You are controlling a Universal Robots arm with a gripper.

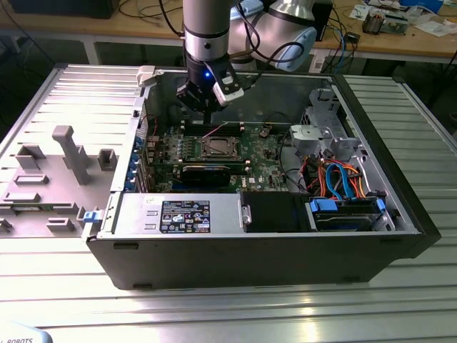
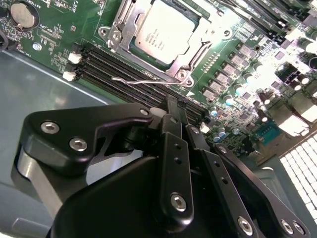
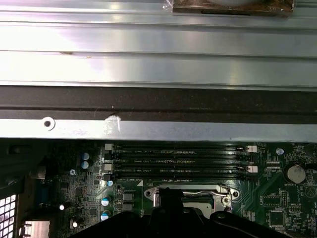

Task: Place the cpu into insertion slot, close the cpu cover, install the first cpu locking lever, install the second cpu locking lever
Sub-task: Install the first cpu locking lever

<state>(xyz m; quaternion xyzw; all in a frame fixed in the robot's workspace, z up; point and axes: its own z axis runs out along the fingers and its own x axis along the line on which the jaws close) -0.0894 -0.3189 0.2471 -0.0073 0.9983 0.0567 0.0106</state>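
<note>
Chip [image 2: 163, 34] seated in socket [image 1: 216, 148], centre of exterior view; cover [image 2: 123, 27] down over it. Wire lever [image 2: 141, 78] loose, unlatched. Pincer [image 2: 177, 105] clenched, empty, near lever. Likely step 3: calls for downward push, hooking lever under catch.

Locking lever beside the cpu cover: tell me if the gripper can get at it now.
Probably yes. In the second wrist view the gripper hangs right by the locking lever, over the memory slots, with nothing standing between them.
</note>
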